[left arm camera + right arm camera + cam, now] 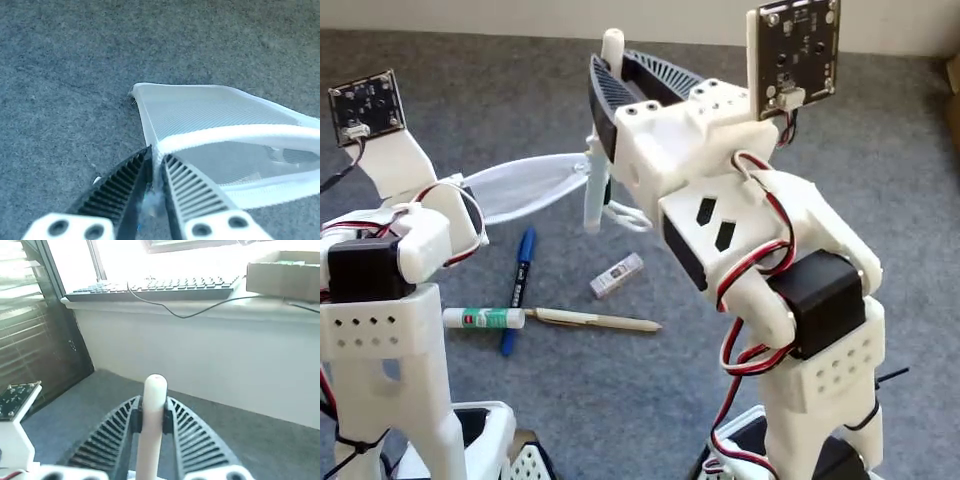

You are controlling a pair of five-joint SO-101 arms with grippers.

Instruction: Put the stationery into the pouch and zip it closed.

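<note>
A white mesh pouch (525, 185) hangs above the grey carpet; my left gripper (156, 156) is shut on the rim (200, 136) at one end of the pouch. My right gripper (610, 62) is raised, shut on a white pen (600, 150) held upright. The pen's lower end hangs beside the pouch's far end. In the right wrist view the white pen (154, 410) stands clamped between the fingers (192, 435). On the carpet lie a blue pen (520, 285), a glue stick (485, 318), a beige pen (595, 320) and a small white eraser (617, 275).
The loose stationery lies on the carpet (650, 400) between the two arm bases. A white loop (630, 215) dangles under the pouch's end near the right arm. A wall (225, 360) and a sill with a keyboard (165, 287) stand beyond.
</note>
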